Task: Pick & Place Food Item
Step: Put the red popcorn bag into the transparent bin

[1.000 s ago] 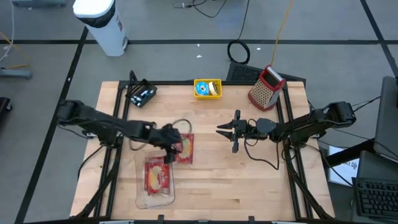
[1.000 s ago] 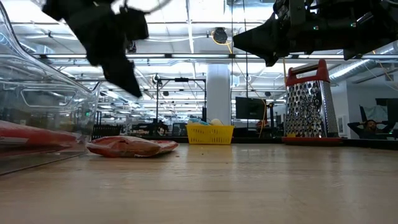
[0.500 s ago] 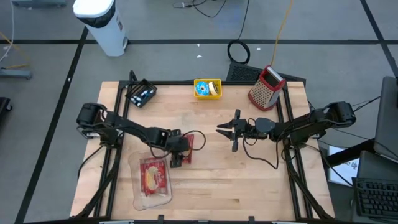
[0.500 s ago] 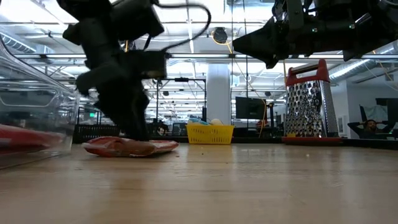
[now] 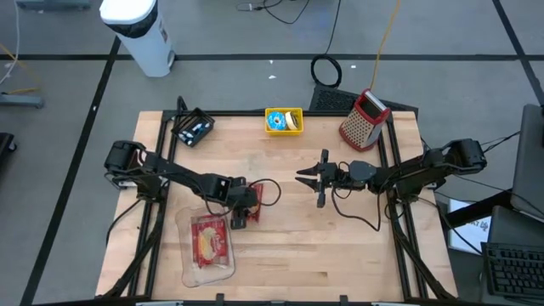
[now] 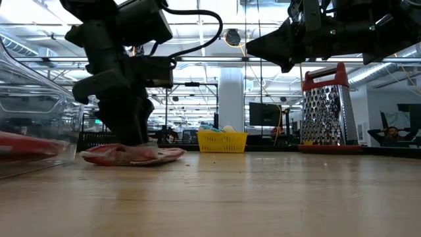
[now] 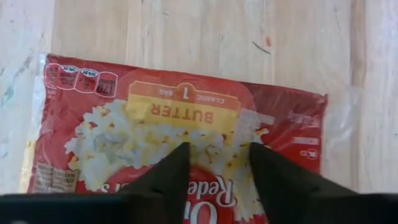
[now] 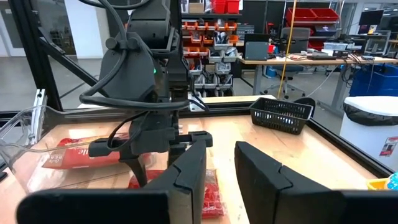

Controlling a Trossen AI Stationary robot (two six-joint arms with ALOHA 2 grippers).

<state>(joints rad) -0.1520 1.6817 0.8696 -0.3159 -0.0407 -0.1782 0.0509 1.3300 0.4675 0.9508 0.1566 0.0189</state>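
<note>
Light wooden tabletop [image 5: 289,246] in a black frame, on grey floor w/ a white bin at 11 o'clock beyond the table; low view looks across into a workshop hall w/ ceiling lights.

Hard to see: in high view the left gripper [image 5: 240,212] covers most of the flat red butter-popcorn packet [image 5: 256,197], only a red sliver shows past the arm, just off centre toward 9 o'clock. In low view the same packet [image 6: 131,155] lies flat on the wood w/ the dark gripper [image 6: 135,135] down on it; fingertips merge w/ the wrapper, so contact vs. pinch can't be read there. Left wrist view gives the label side of the packet [image 7: 180,134]: two dark fingers [image 7: 165,177] apart, resting over the wrapper, not clamped on it; lower part of the packet cut off by the frame.

Clear plastic tray [image 5: 191,272] at 7 o'clock holds a second red packet [image 5: 211,242]; low view shows the packet through its clear side.

Right gripper [image 5: 313,179] hangs above mid-table toward 3 o'clock, pointing level at the left arm; right wrist view shows its fingers [image 8: 186,168] a little apart, nothing between.

Along the 12 o'clock edge: black mesh basket [image 5: 192,127], yellow basket w/ blue item [image 5: 283,121], red-topped metal grater [image 5: 363,119]. Basket contents too small to name.
</note>
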